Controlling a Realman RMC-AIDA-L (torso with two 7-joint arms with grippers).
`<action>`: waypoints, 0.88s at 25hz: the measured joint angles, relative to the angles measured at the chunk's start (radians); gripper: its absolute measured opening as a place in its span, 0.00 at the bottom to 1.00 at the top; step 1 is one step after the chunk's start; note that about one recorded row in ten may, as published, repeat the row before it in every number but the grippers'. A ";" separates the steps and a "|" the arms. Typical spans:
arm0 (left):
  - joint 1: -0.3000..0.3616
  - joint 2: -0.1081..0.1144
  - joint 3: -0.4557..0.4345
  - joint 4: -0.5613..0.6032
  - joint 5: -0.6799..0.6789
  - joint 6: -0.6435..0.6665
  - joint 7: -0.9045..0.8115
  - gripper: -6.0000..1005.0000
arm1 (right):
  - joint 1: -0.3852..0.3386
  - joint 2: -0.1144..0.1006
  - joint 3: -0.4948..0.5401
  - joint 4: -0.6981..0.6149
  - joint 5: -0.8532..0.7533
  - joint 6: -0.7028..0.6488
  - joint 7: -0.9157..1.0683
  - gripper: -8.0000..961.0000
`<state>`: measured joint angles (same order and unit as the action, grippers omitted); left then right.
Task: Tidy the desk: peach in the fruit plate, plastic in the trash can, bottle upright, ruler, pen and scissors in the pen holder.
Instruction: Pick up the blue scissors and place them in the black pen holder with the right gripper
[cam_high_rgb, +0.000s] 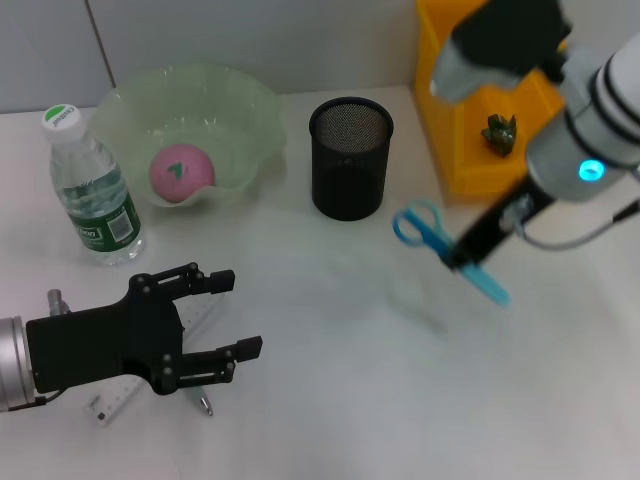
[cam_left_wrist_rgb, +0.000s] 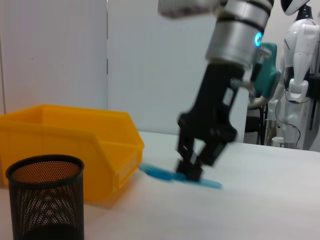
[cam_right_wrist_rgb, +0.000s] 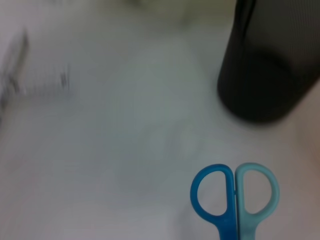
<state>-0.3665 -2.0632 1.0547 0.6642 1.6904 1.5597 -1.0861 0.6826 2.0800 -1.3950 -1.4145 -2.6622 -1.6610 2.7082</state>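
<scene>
My right gripper (cam_high_rgb: 466, 254) is shut on the blue scissors (cam_high_rgb: 423, 226), holding them a little above the white desk (cam_high_rgb: 360, 380), to the right of the black mesh pen holder (cam_high_rgb: 350, 156) and in front of the yellow trash can (cam_high_rgb: 470, 150). The left wrist view shows the same right gripper (cam_left_wrist_rgb: 191, 169) pinching the scissors (cam_left_wrist_rgb: 206, 182) near their middle. The scissors' handles (cam_right_wrist_rgb: 233, 193) point toward the pen holder (cam_right_wrist_rgb: 270, 65). My left gripper (cam_high_rgb: 245, 313) is open, low at the front left, over the ruler (cam_high_rgb: 118, 400) and pen (cam_high_rgb: 204, 403). The peach (cam_high_rgb: 181, 172) lies in the fruit plate (cam_high_rgb: 250, 110). The bottle (cam_high_rgb: 95, 190) stands upright.
A dark green crumpled piece (cam_high_rgb: 498, 133) lies inside the trash can. The left wrist view shows the trash can (cam_left_wrist_rgb: 75, 145) right behind the pen holder (cam_left_wrist_rgb: 45, 202). A white humanoid robot (cam_left_wrist_rgb: 300, 75) stands beyond the desk's far edge.
</scene>
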 joint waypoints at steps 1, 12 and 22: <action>-0.001 0.000 -0.001 0.000 0.000 0.001 0.000 0.80 | -0.006 0.000 0.016 -0.029 0.013 0.010 -0.012 0.23; -0.009 -0.002 -0.003 0.000 -0.011 0.003 -0.007 0.80 | -0.090 0.003 0.063 -0.074 0.219 0.344 -0.202 0.23; -0.016 -0.001 -0.004 -0.001 -0.016 0.003 -0.018 0.80 | -0.108 0.002 0.057 0.055 0.367 0.633 -0.320 0.23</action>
<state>-0.3822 -2.0647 1.0511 0.6633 1.6741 1.5631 -1.1038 0.5745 2.0819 -1.3384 -1.3597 -2.2950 -1.0285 2.3883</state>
